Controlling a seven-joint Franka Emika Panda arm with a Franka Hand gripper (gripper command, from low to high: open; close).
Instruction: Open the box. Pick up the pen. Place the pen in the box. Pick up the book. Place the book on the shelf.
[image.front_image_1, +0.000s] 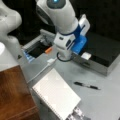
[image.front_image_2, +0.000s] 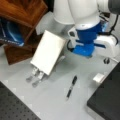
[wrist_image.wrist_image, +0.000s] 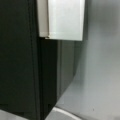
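A grey tabletop carries the closed box, the pen nearby, and the propped book.

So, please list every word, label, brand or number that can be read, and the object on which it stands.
No text can be read.
Blue object under the shelf: pale marks, too blurred to read.
Box, book, pen: no print visible.

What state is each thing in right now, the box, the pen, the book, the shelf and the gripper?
box: lid shut, white latch at its front edge.
pen: lying flat on the grey table, untouched.
book: closed, propped tilted on a metal rack.
shelf: top bare.
gripper: by the box's latch, holding nothing visible.
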